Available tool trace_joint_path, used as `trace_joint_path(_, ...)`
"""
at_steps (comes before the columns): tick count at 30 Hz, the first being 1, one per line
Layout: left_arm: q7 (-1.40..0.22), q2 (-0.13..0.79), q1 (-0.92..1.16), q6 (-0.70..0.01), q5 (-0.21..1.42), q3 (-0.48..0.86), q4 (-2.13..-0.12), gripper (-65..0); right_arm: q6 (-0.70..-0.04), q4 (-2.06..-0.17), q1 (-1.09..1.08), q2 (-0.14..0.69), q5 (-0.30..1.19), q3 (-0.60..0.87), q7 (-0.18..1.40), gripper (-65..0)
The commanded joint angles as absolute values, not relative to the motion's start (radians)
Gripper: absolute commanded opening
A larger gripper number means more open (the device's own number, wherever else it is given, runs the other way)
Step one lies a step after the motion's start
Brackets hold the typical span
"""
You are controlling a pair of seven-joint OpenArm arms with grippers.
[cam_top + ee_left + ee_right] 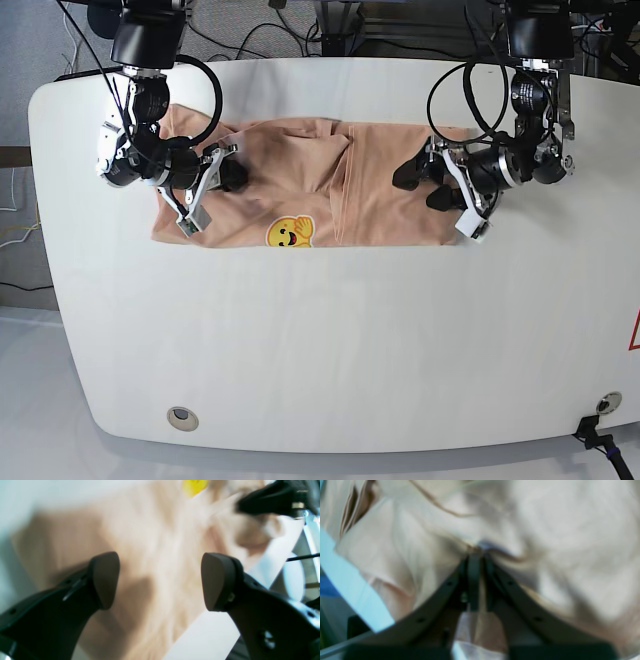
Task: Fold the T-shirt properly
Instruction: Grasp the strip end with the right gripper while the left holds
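T-shirt (pixel 300 195): peach, wrinkled, spread as a wide band across the far part of the white bench (pixel 330 340), between the two arms

Smiley print (pixel 290 233): yellow, on the T-shirt's near edge, left of its middle in the base view; in the left wrist view only a yellow blur at the top edge

Centre fold: a raised ridge of cloth runs front to back through the T-shirt's middle, just right of the smiley print

Left claw (pixel 160 580): spread wide, both pads bare, hanging over the T-shirt's end on the base view's right; whether the tips touch the cloth cannot be made out

Right claw (pixel 477 555): pressed together on a bunched pinch of the T-shirt near its end on the base view's left, cloth puckering at the tips

Hidden: the cloth under each claw is covered in the base view; sleeves and collar are hard to tell apart

Blur: both wrist views are smeared, so seams and hems are unclear

Cut off: the arms' upper parts leave the base view at the top
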State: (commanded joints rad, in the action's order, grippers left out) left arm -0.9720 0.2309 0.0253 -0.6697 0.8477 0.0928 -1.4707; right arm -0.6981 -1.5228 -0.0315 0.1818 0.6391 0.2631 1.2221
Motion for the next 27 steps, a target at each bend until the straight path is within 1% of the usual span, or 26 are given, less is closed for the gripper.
trace_joint_path(2, -0.932, 0.231, 0.031, -0.67, 0.848, 0.09, -1.457, -17.0, -0.698, -1.569, -0.038, 0.183, 0.673, 0.282, 1.254, -48.5)
trace_joint_path(5, -0.914, 0.232, 0.031, -0.67, 0.817, 0.067, -1.446, -17.0, -0.698, -1.65, -0.038, 0.177, 0.719, 0.367, 1.279, -41.4)
trace_joint_path(9, -0.914, 0.232, 0.031, -0.67, 0.796, 0.065, -1.448, -17.0, -0.698, -1.669, -0.038, 0.179, 0.753, 0.487, 1.279, -28.8)
trace_joint_path(11, -0.914, 0.232, 0.031, -0.67, 0.796, 0.067, -1.448, -17.0, -0.698, -1.667, -0.033, 0.183, 0.75, 0.565, 1.279, -24.8)
trace_joint_path(15, -0.914, 0.232, 0.031, -0.67, 0.796, 0.067, -1.449, -17.0, -0.698, -1.662, -0.031, 0.185, 0.748, 0.708, 1.277, -23.3)
trace_joint_path(17, -0.914, 0.232, 0.031, -0.67, 0.796, 0.067, -1.449, -17.0, -0.698, -1.658, -0.031, 0.182, 0.731, 0.751, 1.277, -23.3)
trace_joint_path(20, -0.914, 0.232, 0.031, -0.67, 0.797, 0.067, -1.449, -17.0, -0.679, -1.593, -0.038, 0.179, 0.69, 0.789, 1.271, -23.3)
trace_joint_path(27, -0.914, 0.232, 0.031, -0.67, 0.799, 0.067, -1.449, -17.0, -0.68, -1.402, -0.039, 0.188, 0.685, 0.808, 1.214, -23.3)
